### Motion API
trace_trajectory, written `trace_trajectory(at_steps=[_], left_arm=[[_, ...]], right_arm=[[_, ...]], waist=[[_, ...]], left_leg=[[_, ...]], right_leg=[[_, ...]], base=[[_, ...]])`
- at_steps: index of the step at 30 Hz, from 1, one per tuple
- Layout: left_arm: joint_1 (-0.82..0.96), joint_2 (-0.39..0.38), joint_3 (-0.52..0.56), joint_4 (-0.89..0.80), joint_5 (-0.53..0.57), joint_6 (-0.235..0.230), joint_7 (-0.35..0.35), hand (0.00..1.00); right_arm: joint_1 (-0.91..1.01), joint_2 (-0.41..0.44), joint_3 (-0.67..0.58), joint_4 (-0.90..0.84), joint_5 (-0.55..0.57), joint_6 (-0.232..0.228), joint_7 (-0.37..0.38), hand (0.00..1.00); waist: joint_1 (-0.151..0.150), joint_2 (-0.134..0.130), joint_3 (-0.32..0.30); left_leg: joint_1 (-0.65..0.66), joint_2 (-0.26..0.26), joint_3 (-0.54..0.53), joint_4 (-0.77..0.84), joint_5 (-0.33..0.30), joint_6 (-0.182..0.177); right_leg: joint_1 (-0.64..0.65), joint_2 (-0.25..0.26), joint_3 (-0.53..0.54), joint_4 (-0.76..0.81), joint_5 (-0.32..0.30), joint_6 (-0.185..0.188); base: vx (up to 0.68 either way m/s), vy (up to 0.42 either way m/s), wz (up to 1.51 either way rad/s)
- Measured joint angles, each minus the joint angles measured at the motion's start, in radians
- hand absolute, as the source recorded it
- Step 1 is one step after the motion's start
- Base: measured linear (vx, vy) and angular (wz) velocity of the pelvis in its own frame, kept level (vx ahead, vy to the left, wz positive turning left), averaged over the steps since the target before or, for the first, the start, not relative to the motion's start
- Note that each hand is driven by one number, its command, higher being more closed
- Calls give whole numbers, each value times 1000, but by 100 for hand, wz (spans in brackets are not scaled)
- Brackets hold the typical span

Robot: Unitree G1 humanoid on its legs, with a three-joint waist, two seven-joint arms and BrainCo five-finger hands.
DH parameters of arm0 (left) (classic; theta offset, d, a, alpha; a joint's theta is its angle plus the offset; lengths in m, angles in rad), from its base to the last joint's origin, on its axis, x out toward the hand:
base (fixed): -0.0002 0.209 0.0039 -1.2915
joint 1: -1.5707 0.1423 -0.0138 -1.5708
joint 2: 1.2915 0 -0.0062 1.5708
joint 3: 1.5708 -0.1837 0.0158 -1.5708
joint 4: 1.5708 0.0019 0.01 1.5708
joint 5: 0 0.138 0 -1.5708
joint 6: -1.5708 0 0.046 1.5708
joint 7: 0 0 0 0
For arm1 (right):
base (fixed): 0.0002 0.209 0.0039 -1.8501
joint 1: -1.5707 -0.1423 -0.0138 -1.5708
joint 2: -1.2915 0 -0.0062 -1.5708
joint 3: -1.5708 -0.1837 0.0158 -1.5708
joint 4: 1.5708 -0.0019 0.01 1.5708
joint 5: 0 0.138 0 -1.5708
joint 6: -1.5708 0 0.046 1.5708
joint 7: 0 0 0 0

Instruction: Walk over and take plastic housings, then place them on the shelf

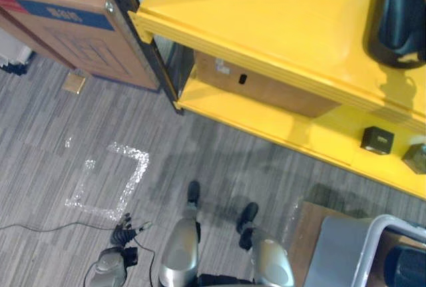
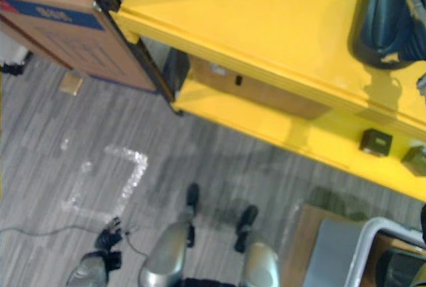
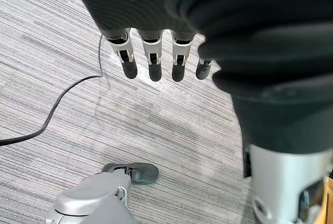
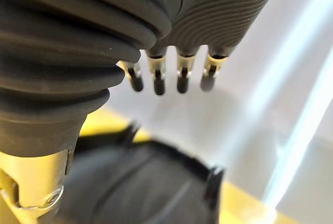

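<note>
Grey striped carpet [image 1: 219, 160] right across the floor, with a square outline of shiny tape [image 1: 138, 170] stuck down at the left. The yellow shelf [image 1: 266, 14] runs along the top, two levels on a black post [image 1: 160, 67]. A big cardboard box [image 1: 66, 14] stands left of the post, a scrap [image 1: 74, 82] just beside it. Light glares off the upper level.

The right hand [image 4: 158, 76] hangs with its silver, dark-tipped fingers straight and empty, against a smooth pale grey surface [image 4: 250, 104]. Below the fingertips and apart from them, a blurred black rounded plastic housing [image 4: 151, 182] rests on a bright yellow surface [image 4: 242, 206].
</note>
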Motion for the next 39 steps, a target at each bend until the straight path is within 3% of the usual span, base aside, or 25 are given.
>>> trace_trajectory(at_steps=[4,10,12,13,16,17,19,23,26,32,39], left_arm=[[35,-22,2,7,2,1,0,0],[65,-90,20,35,15,-1,-1,0],[61,-101,20,50,15,-2,1,0],[59,-107,21,55,15,-2,3,0],[59,-120,26,58,15,-2,10,0],[58,-119,26,57,15,-2,12,0],[58,-118,28,57,15,-5,25,0],[59,-117,29,56,13,-1,44,0],[60,-115,31,54,12,14,43,0],[59,-107,58,29,4,50,36,0],[37,-61,58,2,1,59,9,0]], right_arm=[[196,51,-210,-186,169,-22,-40,0],[435,356,-457,-493,570,-106,-10,0],[470,438,-505,-525,690,-73,32,0],[484,471,-529,-520,725,-28,41,0],[493,511,-553,-505,716,92,42,0],[494,513,-555,-503,691,114,41,0],[488,510,-565,-464,564,201,39,0],[428,471,-565,-313,446,321,25,0],[349,364,-556,-175,410,400,23,0],[206,184,-458,0,347,444,13,0],[75,100,-339,127,329,431,56,0]], waist=[[-30,-15,-48],[-83,-28,-101],[-92,-30,-104],[-93,-30,-104],[-106,-30,-104],[-108,-30,-104],[-109,-30,-104],[-107,-30,-104],[-106,-29,-103],[-107,-23,-80],[-103,-21,-27]], left_leg=[[5,-4,13,0,-9,1],[48,-5,41,0,-29,2],[60,-4,49,0,-33,2],[66,-4,55,0,-34,3],[71,-4,65,-1,-37,3],[71,-5,66,-1,-37,3],[74,-4,65,0,-36,3],[74,-5,64,0,-36,3],[66,-6,60,-1,-36,3],[47,-7,44,0,-36,3],[0,-10,35,15,-35,5]], right_leg=[[3,-1,9,-12,5,7],[40,-1,32,-36,4,10],[47,-1,43,-36,4,10],[50,0,52,-36,5,11],[52,-1,58,-40,10,13],[52,-1,58,-40,11,13],[55,-1,59,-40,11,13],[56,-1,58,-41,13,14],[56,0,56,-54,26,14],[43,0,50,-55,27,15],[11,-2,39,-55,30,15]], base=[[72,-15,-7],[48,-7,-15],[24,-1,-14],[7,6,-16],[2,5,-9],[0,0,0],[0,0,0],[0,0,0],[8,5,2],[16,-3,4],[35,-9,7]])
